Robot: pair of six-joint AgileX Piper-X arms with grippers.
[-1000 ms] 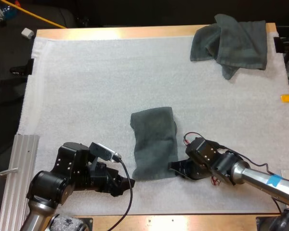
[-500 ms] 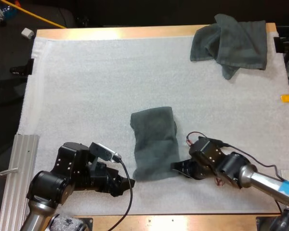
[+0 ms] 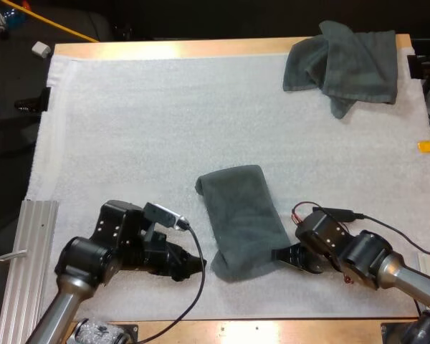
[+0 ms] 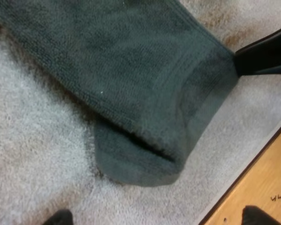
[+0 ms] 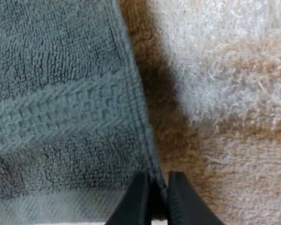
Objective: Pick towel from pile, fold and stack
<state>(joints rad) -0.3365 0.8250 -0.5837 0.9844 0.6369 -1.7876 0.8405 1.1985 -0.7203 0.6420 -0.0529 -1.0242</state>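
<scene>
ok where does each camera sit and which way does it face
High view: behind both arms, facing forward and down over the white mat; both arms show, flanking the folded towel; crumpled towel far right.
Left wrist view: on the left arm, facing down at the folded towel's near end; left jaws apart, clear of it.
Right wrist view: on the right arm, close on the towel's edge; right jaws pinch it.
Shared: all three show the folded towel; left wrist view also catches the right jaws at its corner.

Nubby terry-cloth folded towel (image 3: 244, 218), fuzzy white mat (image 3: 129, 129), smooth wooden table (image 3: 201, 47)
</scene>
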